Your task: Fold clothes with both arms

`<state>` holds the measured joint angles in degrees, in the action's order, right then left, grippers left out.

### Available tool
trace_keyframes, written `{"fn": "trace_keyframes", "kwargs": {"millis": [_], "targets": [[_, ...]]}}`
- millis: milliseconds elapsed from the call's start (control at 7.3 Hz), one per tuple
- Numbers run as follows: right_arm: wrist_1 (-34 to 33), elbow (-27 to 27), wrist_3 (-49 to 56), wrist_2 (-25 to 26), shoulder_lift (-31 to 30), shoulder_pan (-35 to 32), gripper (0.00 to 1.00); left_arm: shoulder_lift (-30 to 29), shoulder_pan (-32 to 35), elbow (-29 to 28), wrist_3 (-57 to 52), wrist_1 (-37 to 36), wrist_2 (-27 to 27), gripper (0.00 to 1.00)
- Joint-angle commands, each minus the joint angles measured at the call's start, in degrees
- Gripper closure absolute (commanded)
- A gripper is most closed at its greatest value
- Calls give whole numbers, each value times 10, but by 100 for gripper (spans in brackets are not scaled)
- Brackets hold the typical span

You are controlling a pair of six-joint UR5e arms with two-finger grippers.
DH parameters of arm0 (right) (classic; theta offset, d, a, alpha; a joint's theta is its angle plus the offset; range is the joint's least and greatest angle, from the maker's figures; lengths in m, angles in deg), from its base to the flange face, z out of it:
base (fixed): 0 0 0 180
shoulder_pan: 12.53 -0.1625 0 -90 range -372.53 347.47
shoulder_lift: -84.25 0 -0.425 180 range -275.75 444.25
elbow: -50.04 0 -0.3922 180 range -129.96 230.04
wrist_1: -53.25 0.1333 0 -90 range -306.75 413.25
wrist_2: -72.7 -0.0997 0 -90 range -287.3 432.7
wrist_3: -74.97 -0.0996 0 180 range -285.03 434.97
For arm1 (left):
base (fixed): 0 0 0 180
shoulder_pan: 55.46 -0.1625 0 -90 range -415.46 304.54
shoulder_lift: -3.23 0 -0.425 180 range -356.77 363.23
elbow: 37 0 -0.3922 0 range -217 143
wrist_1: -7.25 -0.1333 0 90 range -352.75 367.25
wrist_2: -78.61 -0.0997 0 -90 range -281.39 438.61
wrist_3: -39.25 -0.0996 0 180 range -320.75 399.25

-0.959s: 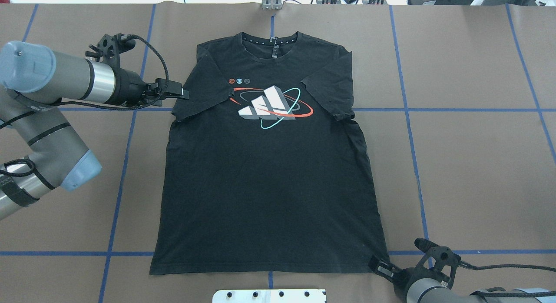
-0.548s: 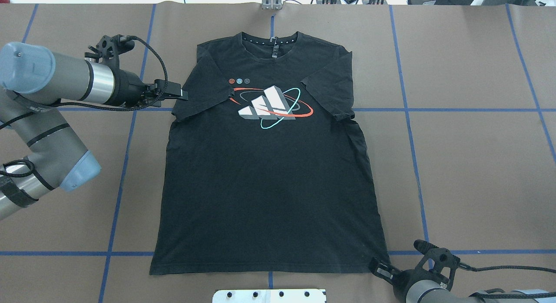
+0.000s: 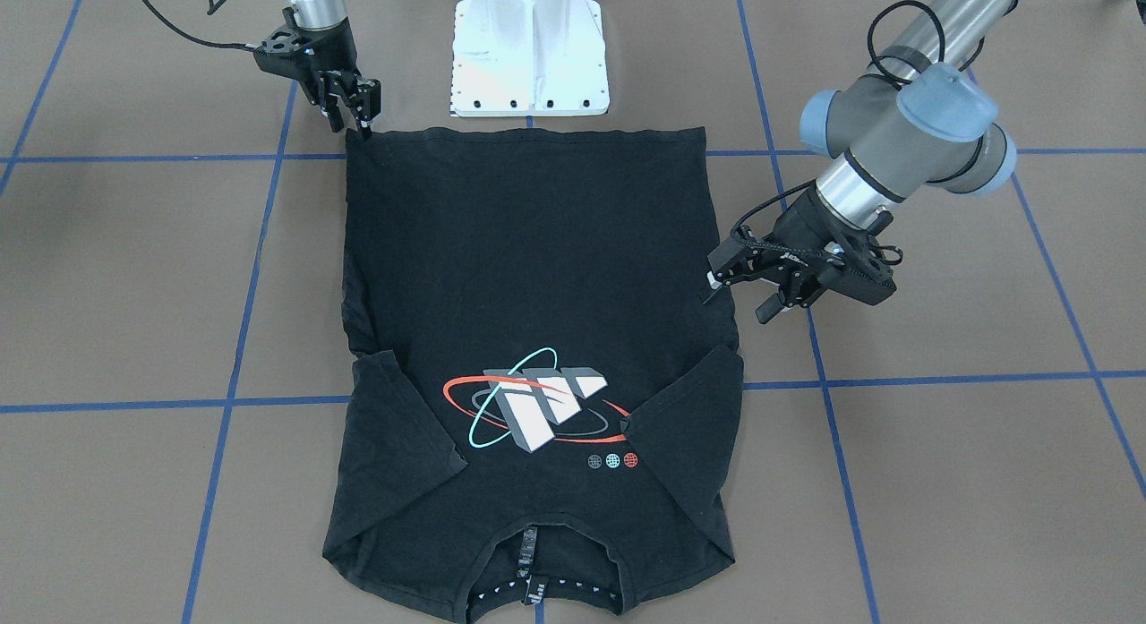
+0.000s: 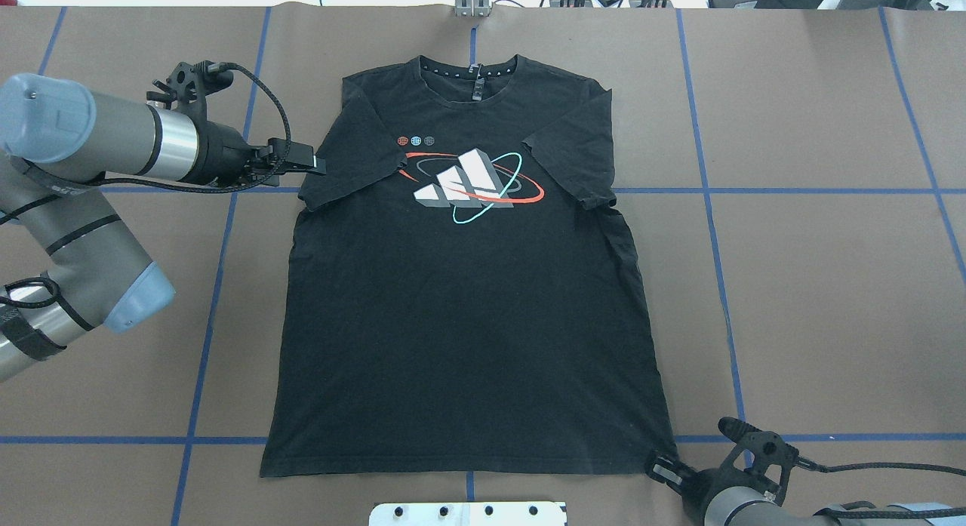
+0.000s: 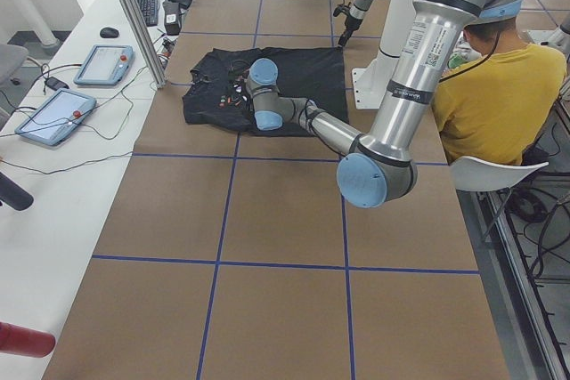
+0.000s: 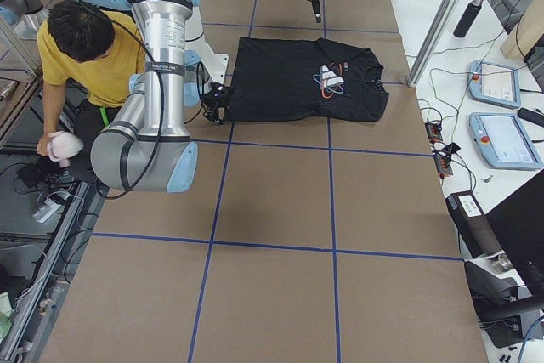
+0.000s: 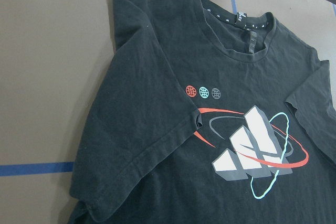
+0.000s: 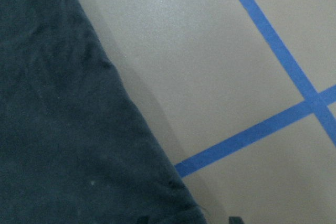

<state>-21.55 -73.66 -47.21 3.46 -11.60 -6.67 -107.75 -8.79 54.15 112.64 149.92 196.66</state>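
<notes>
Overhead exterior shows you the black T-shirt (image 4: pixel 468 322) lying flat, print up — its sleeve edge just ahead of the left gripper (image 4: pixel 320 164), fingers parted, and its hem corner at the tips of the right gripper (image 4: pixel 656 466), fingers likewise apart, clamping nothing.

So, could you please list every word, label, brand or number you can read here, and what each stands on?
No text reads as clear words.
T-shirt chest: three-bar logo with red and teal rings, no letters.
Three small round icons beside it: no letters legible.
White neck marks: too small to read.
Printed label on the left arm: blurred.
</notes>
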Motion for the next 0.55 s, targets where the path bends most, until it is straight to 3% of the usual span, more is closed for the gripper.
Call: {"fn": "trace_keyframes", "kwargs": {"millis": [0, 411], "targets": [[0, -1, -8, 0, 0, 0, 100, 2, 0, 0, 0, 1, 1, 0], [1, -10, -7, -1, 0, -4, 100, 2, 0, 1, 0, 1, 1, 0]]}}
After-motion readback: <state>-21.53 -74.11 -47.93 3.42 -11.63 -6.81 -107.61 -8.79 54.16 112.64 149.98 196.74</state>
